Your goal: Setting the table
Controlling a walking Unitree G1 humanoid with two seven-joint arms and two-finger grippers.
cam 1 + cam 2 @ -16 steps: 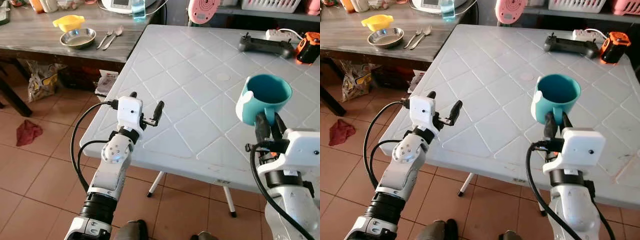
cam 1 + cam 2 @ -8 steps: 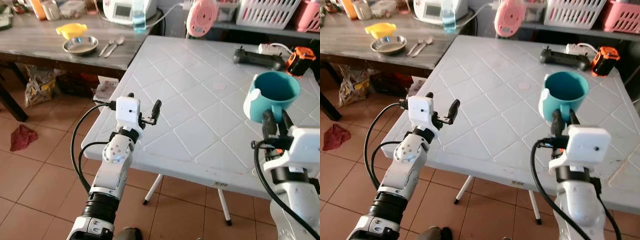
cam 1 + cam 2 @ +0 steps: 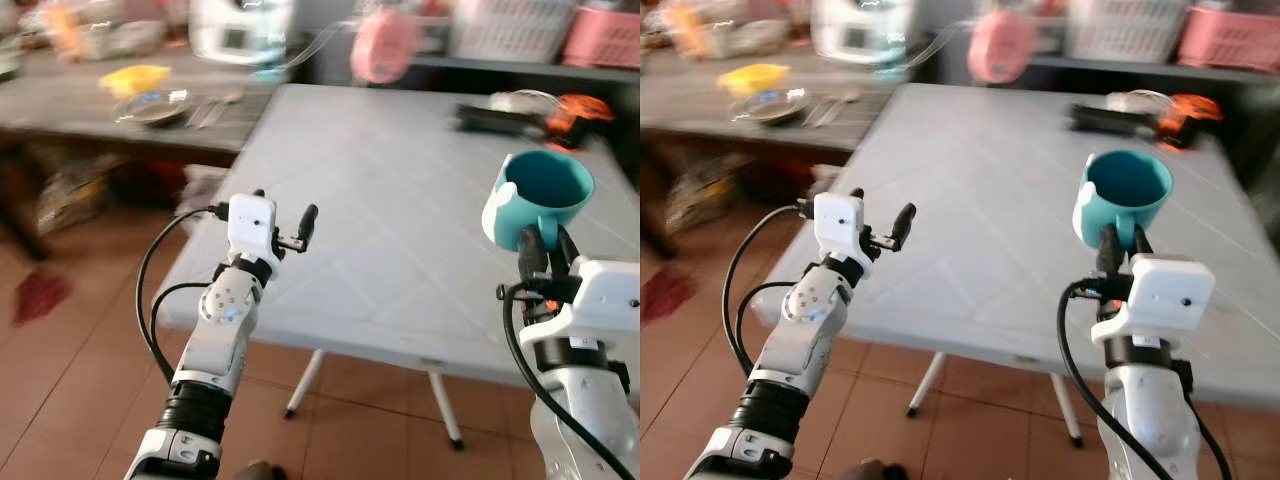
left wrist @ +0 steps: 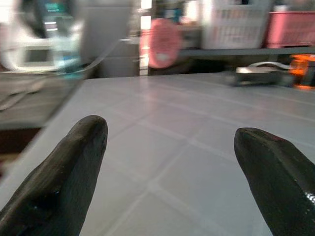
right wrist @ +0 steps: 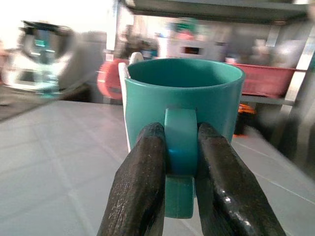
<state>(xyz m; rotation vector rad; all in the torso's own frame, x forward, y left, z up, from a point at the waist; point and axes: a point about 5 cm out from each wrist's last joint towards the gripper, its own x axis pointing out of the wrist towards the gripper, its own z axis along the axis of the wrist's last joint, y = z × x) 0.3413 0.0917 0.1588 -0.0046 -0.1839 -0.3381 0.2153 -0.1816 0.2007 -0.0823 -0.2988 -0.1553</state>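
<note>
A teal mug with a white side patch hangs upright over the right part of the white plastic table. My right gripper is shut on the mug's handle, one black finger on each side of it. My left gripper is open and holds nothing, raised just off the table's near left edge, its fingers wide apart above the tabletop. On a dark wooden side table at the far left lie a steel bowl, a yellow dish and cutlery.
At the table's far side sit a black controller and an orange device. Behind them are a pink round object, white and pink baskets and a white appliance. The floor is red tile; a red cloth lies at left.
The camera has shifted and blurred, so the whole scene slid. Both arms keep their poses; the right gripper still holds the mug, the left stays open.
</note>
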